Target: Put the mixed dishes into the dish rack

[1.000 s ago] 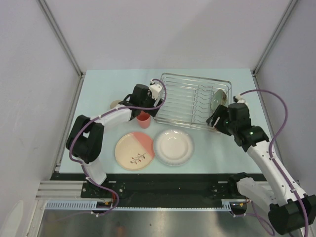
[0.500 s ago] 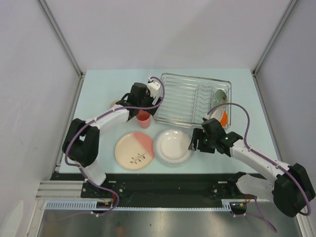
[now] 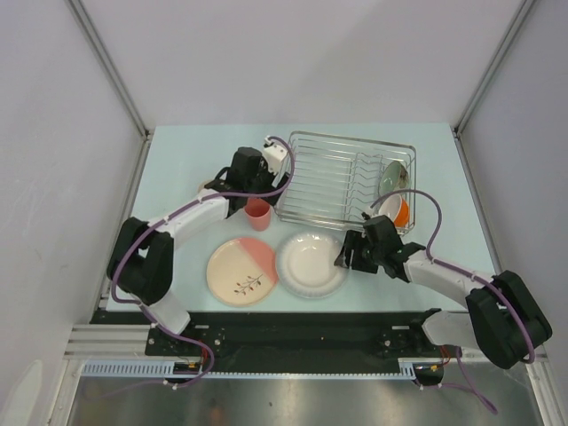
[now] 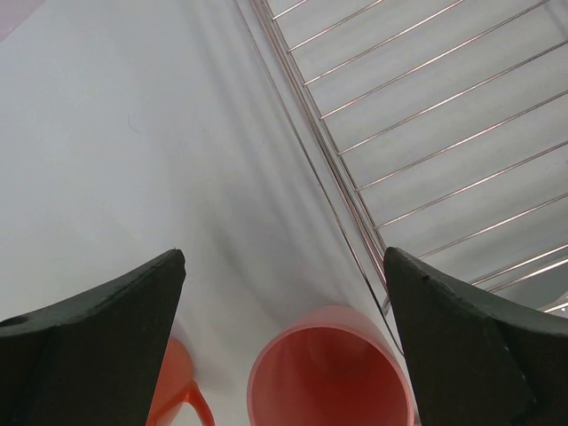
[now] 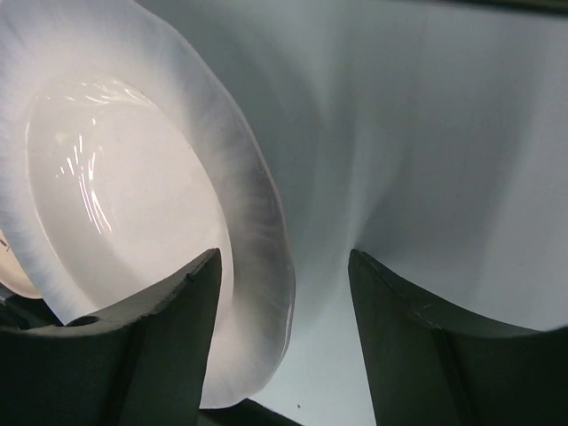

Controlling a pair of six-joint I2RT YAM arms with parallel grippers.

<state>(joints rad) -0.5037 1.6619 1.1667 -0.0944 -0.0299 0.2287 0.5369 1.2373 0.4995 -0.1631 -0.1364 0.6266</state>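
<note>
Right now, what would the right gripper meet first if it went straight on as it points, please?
Most likely the white plate: its rim lies between the open jaws of the right gripper, though depth is unclear.

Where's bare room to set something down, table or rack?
Free: far-left corner of the table, between its left edge and the dish rack; the rack's left and middle wires. Crowded: rack's right end (green bowl, orange mug) and the front strip, with pink cup, cream-and-pink plate, white plate.

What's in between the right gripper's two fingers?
The white plate, just its rim, with bare table beside it. The right wrist view shows the open right gripper with one finger on each side of that edge.
</note>
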